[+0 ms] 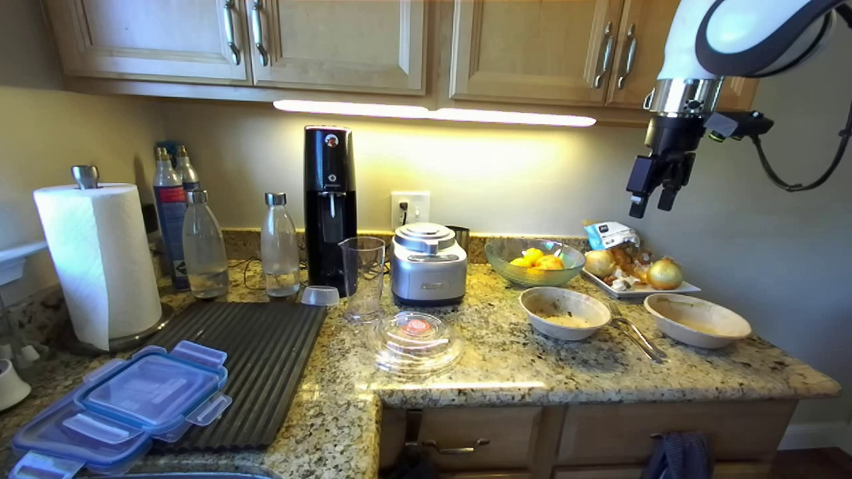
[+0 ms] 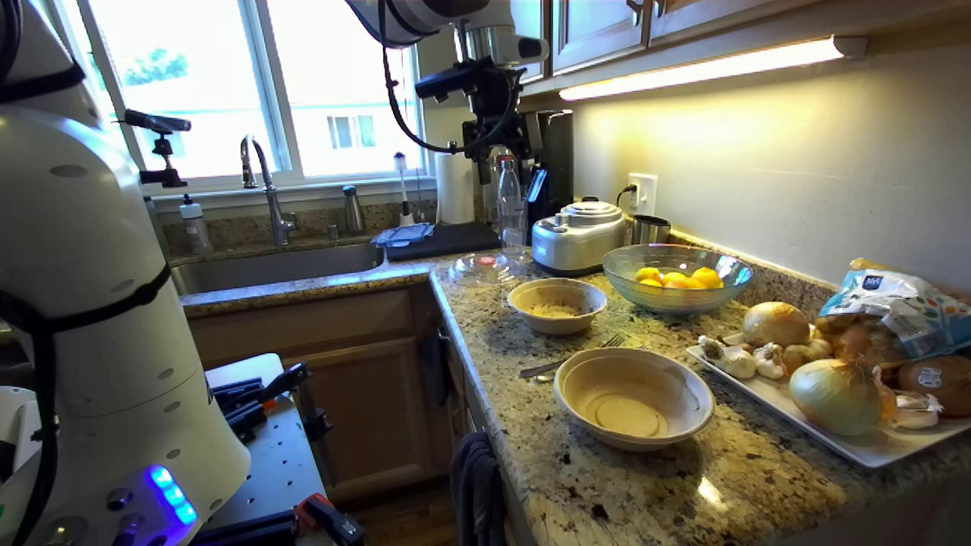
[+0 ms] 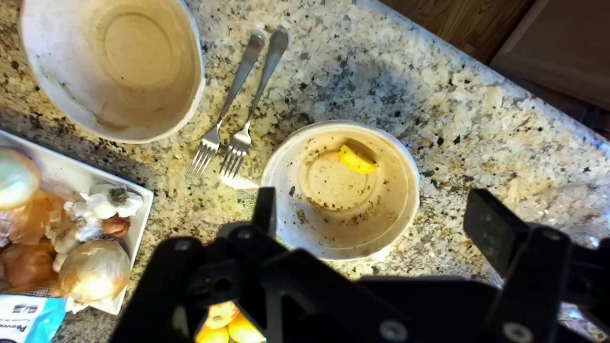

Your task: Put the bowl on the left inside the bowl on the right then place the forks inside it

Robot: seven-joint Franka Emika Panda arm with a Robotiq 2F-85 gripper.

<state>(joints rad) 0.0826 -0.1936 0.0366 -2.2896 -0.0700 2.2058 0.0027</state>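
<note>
Left-hand round beige bowl [image 3: 329, 186], flecked inside, sits on the mottled granite counter [image 3: 376, 90] beside two silver metal forks [image 3: 241, 138], so the black two-fingered gripper [image 1: 651, 204], empty and spread wide overhead, should straddle and gently pinch the bowl's rim, lifting level.

In the wrist view the empty bowl [image 3: 138, 52] is cut off by the picture's edge, the gripper [image 3: 375, 216] hides part of the fruit [image 3: 245, 328], and the specks [image 3: 355, 220] in the other bowl [image 3: 400, 188] are too small to name. In an exterior view the right bowl's rim hides part of the forks [image 2: 542, 368].
</note>
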